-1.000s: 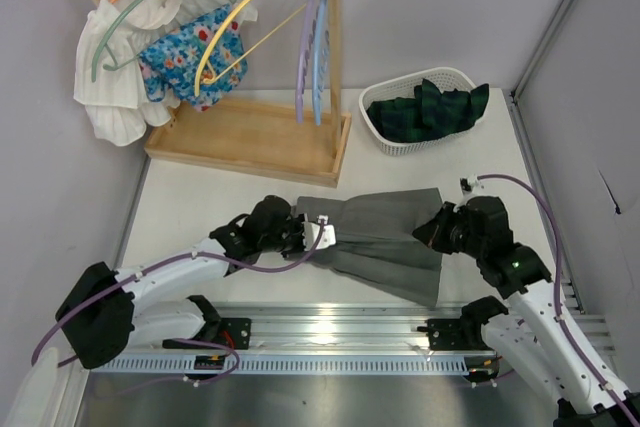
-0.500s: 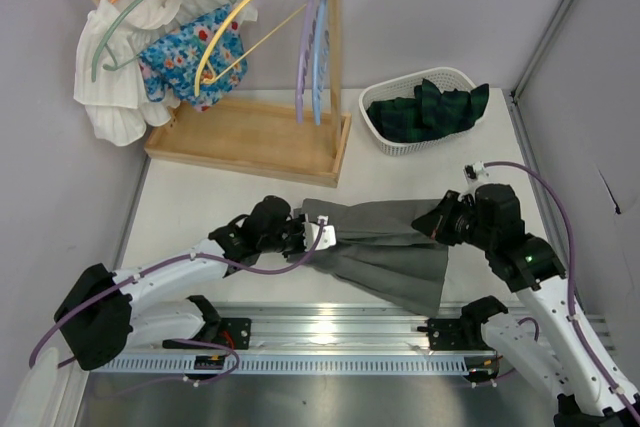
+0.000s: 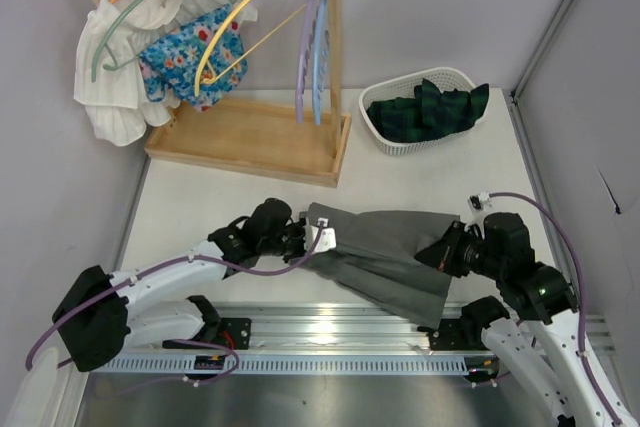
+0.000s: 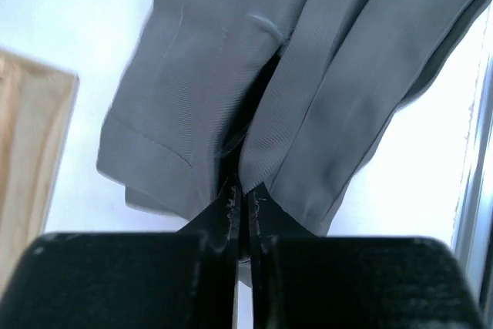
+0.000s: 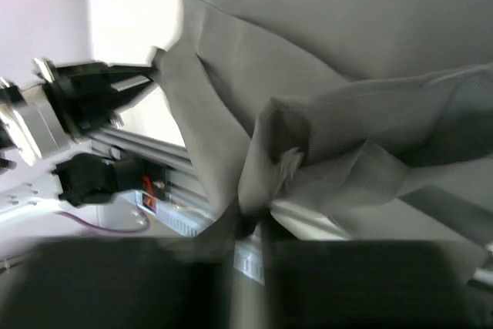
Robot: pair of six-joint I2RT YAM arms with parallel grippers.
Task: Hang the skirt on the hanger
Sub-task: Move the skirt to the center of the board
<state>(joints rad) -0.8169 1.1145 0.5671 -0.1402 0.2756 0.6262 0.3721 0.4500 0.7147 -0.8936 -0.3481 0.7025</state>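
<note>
**Inspector:** What stood at the left of the table [image 3: 200,197]?

**Assessor:** The wooden rack [image 3: 245,142] stood at the far left. It carried a white garment [image 3: 105,97], a floral garment [image 3: 180,57] and several hangers. The yellow hanger [image 3: 240,15] hung bare. The skirt was well apart from it.

**Inspector:** And the arms, in order?

**Assessor:** The left gripper [image 3: 303,239] was clamped on the left edge of the grey skirt [image 3: 385,247]. Its wrist view showed cloth nipped between closed tips, with a fold falling to either side. The skirt was stretched between the two arms over the near part of the table, and its lower corner drooped toward the metal rail [image 3: 340,332]. The right gripper [image 3: 447,247] was closed on the right edge, holding a crumpled wad rather than a flat seam.

**Inspector:** What is your recommendation for the step in hand?

**Assessor:** I judged the step to be laying the skirt flat on the table. Both pinches should stay closed and the top edge should be held taut and level. The cloth should be laid down flat on the table, well away from the basket [image 3: 400,147] on the right. The bunched right-hand hold appeared the likelier to slip. I could not tell which edge was the waistband.
</note>
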